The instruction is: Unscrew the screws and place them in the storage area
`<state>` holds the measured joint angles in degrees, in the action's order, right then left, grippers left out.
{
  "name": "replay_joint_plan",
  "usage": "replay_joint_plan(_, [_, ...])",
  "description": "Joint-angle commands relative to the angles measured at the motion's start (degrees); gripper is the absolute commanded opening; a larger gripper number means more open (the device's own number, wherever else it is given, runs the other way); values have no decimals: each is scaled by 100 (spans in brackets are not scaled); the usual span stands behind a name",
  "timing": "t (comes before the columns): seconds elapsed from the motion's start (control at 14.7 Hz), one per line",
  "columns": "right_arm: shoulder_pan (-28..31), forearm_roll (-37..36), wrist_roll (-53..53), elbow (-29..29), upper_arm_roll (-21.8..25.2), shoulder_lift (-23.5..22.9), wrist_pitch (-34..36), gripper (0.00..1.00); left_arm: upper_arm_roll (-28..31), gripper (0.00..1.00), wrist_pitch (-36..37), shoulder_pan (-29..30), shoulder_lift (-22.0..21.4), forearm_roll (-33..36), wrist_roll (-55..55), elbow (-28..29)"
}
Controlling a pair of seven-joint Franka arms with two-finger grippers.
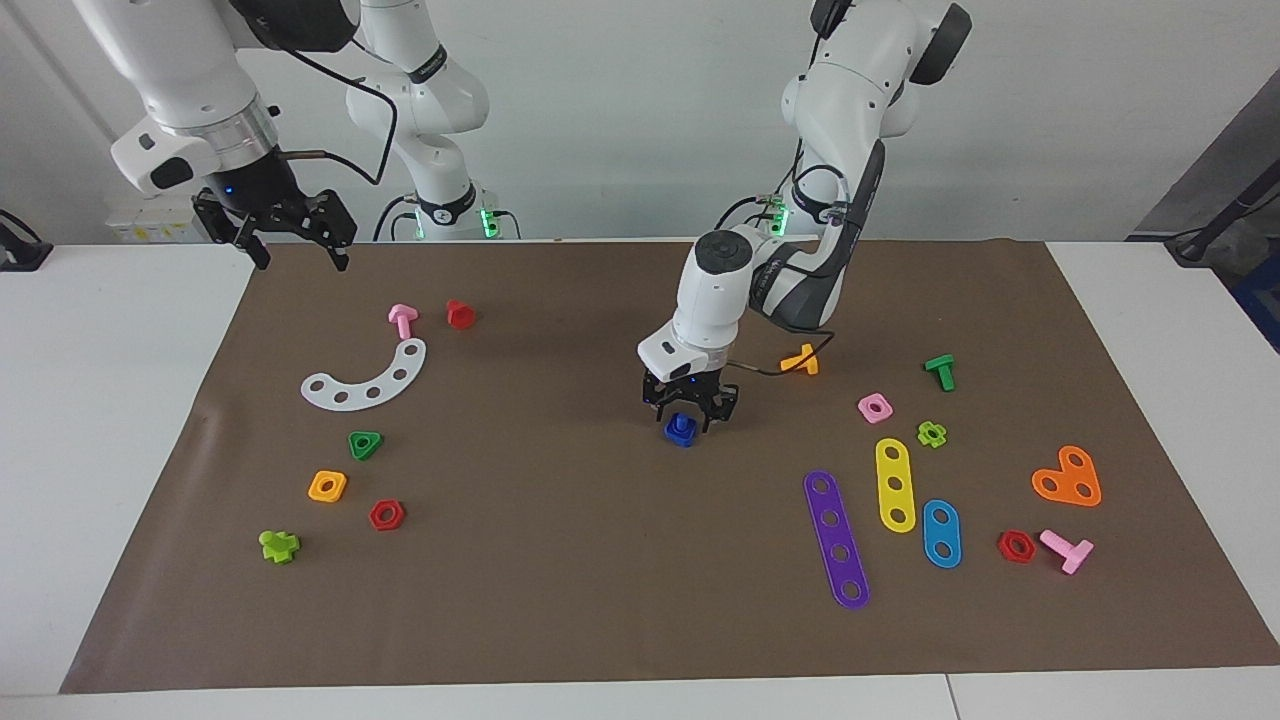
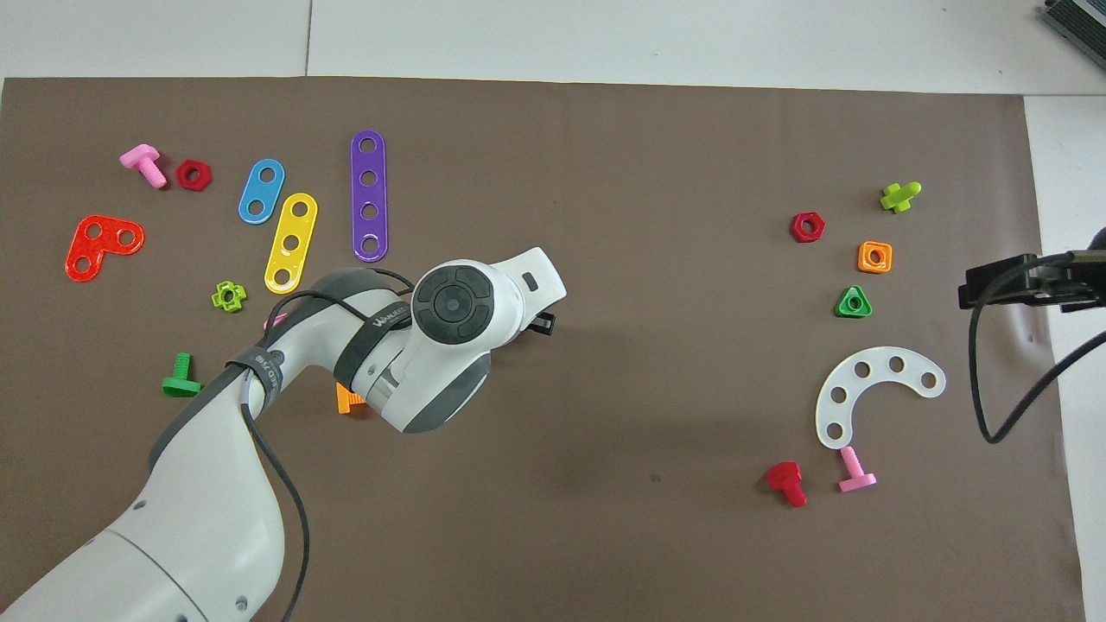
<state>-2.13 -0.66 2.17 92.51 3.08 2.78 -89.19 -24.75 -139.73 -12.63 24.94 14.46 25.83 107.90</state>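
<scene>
A small dark-blue screw (image 1: 681, 429) stands shaft-up on the brown mat near its middle. My left gripper (image 1: 689, 412) is down over it, its fingers still mostly open and starting to close around the shaft. In the overhead view the left arm's wrist (image 2: 454, 302) hides the screw. The storage area (image 1: 430, 450) (image 2: 804, 294) is bare mat among the white curved strip (image 1: 365, 381), green triangular nut (image 1: 365, 444), orange square nut (image 1: 327, 486) and red hex nut (image 1: 386, 514), toward the right arm's end. My right gripper (image 1: 290, 240) waits open above the mat's corner there.
Pink (image 1: 402, 320), red (image 1: 460, 314) and lime (image 1: 279, 546) bolts lie around the storage area. Toward the left arm's end lie purple (image 1: 836, 539), yellow (image 1: 895, 484) and blue (image 1: 941, 533) strips, an orange bolt (image 1: 801, 360), a pink nut (image 1: 874, 407) and other pieces.
</scene>
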Motion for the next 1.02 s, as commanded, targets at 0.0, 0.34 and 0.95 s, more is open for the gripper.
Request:
replay_joint_plan(0.0, [11, 48, 82, 110, -9, 117, 51, 100, 41, 67, -89, -64, 55, 171, 194, -50])
replay_joint_plan(0.34, [11, 48, 82, 110, -9, 117, 51, 100, 41, 32, -81, -64, 55, 189, 274, -50])
replay_joint_plan(0.95, [19, 48, 99, 110, -9, 117, 16, 100, -91, 29, 727, 6, -112, 110, 283, -419])
